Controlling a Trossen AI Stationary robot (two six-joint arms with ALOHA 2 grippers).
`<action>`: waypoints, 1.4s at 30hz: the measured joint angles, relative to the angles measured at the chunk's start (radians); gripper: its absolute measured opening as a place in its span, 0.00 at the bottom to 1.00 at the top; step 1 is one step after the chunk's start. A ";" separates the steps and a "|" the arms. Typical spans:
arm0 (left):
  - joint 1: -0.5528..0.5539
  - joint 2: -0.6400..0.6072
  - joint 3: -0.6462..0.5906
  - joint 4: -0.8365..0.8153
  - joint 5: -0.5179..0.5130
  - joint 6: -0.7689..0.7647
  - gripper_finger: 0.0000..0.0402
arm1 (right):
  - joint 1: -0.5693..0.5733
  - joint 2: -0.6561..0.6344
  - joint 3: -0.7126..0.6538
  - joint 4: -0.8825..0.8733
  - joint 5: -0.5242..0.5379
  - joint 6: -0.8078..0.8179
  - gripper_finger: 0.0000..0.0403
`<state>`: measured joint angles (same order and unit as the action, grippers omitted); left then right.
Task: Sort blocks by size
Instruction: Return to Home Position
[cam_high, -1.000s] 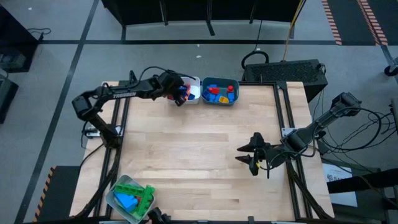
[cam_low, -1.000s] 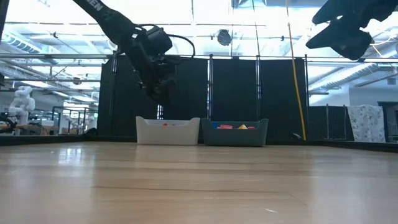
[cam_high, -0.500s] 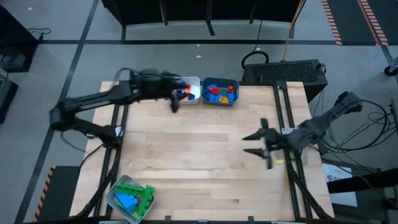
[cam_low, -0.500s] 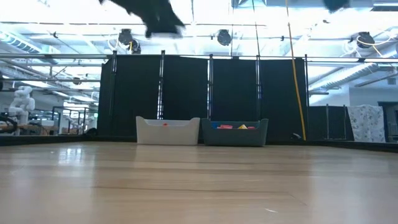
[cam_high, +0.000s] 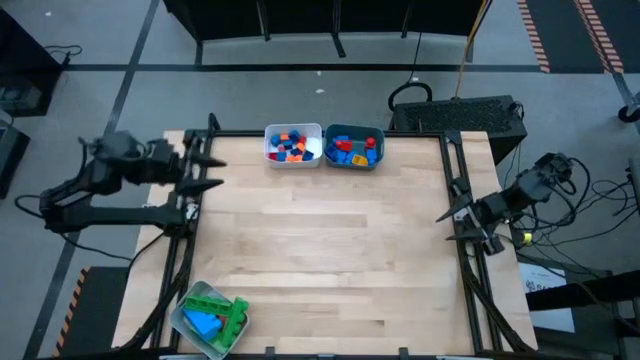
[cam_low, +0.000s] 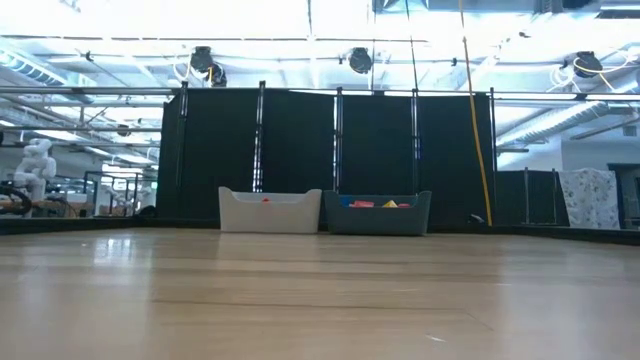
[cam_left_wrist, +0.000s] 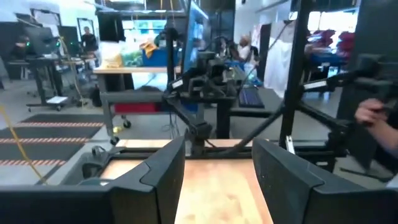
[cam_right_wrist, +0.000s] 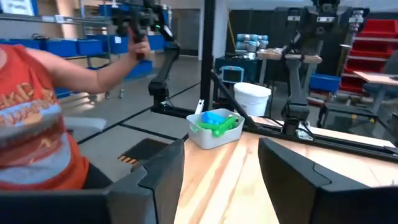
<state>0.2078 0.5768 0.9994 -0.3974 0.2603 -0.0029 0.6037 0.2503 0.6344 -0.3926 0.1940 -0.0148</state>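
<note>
The blocks lie in three bins. Small red, blue and orange ones fill the white bin (cam_high: 293, 145) at the table's far edge. Larger blue, red and yellow ones are in the teal bin (cam_high: 353, 147) beside it. Green and blue ones are in the clear-grey bin (cam_high: 210, 318) (cam_right_wrist: 214, 127) at the near left corner. My left gripper (cam_high: 215, 171) (cam_left_wrist: 217, 180) stands open at the table's left edge, pointing level across the table, nothing between its fingers. My right gripper (cam_high: 448, 226) (cam_right_wrist: 221, 180) stands open at the right edge, also level and holding nothing.
Bare wooden tabletop (cam_high: 320, 240) lies between the two arms. Black frame rails run along the left and right table edges (cam_high: 465, 200). A person in an orange shirt (cam_right_wrist: 31, 112) stands beyond the table, and a hand (cam_left_wrist: 373, 115) shows in the left wrist view.
My left gripper has drawn back from over the white bin toward the table's left edge, rising and tipping from pointing down to level. My right gripper has pulled back from the table's right half to its right edge, rising, rolling and levelling. The bins have kept still.
</note>
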 joint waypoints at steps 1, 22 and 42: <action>-0.011 -0.040 -0.037 0.005 -0.006 -0.004 0.46 | 0.000 -0.029 -0.022 0.001 -0.007 -0.003 0.48; -0.044 -0.571 -0.769 0.390 -0.051 -0.229 0.46 | 0.000 -0.249 -0.367 0.246 0.119 0.074 0.48; -0.117 -0.576 -0.992 0.510 -0.057 -0.153 0.46 | -0.002 -0.248 -0.620 0.470 0.192 0.056 0.48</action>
<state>0.0905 0.0006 0.0071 0.1130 0.2034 -0.1562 0.6014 0.0024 0.0142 0.0773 0.3856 0.0413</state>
